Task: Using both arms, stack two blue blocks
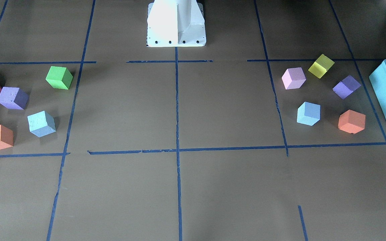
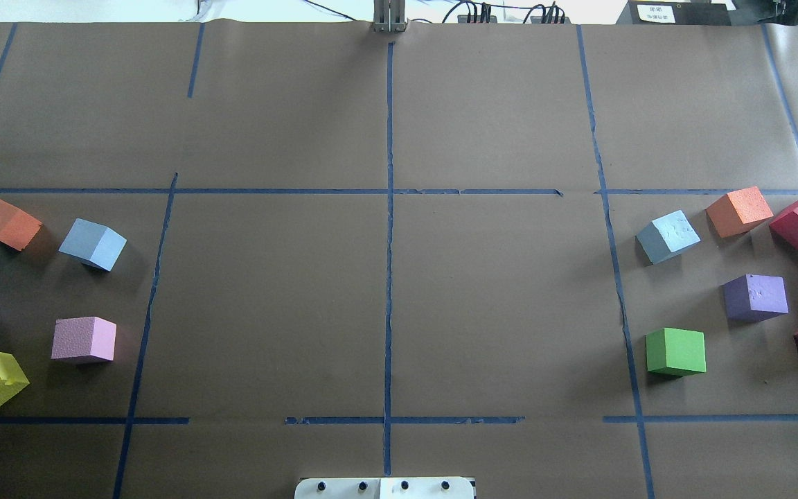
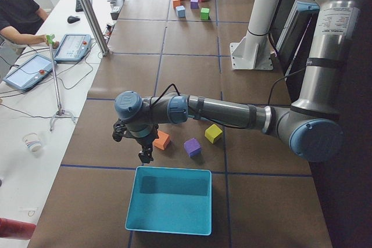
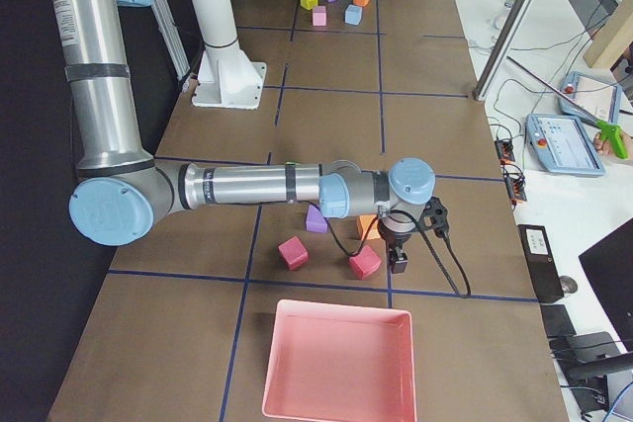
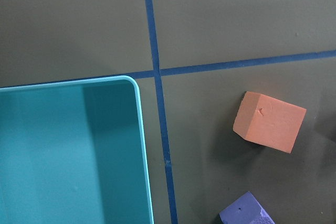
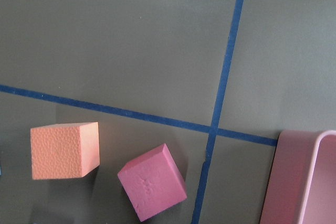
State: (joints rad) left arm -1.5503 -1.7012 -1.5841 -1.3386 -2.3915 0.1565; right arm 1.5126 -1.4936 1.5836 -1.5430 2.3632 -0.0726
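Foam cubes, matte and faintly pitted with crisp square edges, lie in two loose clusters on the brown paper table (image 2: 496,312), which blue tape lines (image 2: 388,277) divide into squares. Looking down from overhead, the left blue block (image 2: 93,244) sits on the paper in the left cluster. It has an orange cube (image 2: 4,222) at its 9 o'clock and a pink cube (image 2: 84,339) at its 6 o'clock, and touches neither. The right blue block (image 2: 668,236) rests far across the table in the other cluster, its top face dimpled. A second orange cube (image 2: 738,211) stands near it at 2 o'clock and a green cube (image 2: 676,352) at 6 o'clock. The two blue blocks are well apart, each flat on the table, not stacked.

From the table's end, the left arm (image 3: 232,110), a grey metal tube with pale blue joint caps, reaches out low. The left gripper (image 3: 144,156) hangs just outside the rim of a teal tray (image 3: 168,207); whether its fingers are apart or together I cannot tell. That tray is a smooth, round-cornered rectangle with its floor in plain sight. At the opposite end the right arm (image 4: 247,185) stretches out the same way. The right gripper (image 4: 398,262) hangs beside a crimson cube (image 4: 364,262), near a pink tray (image 4: 336,373) of the same shape; I cannot tell its state either.
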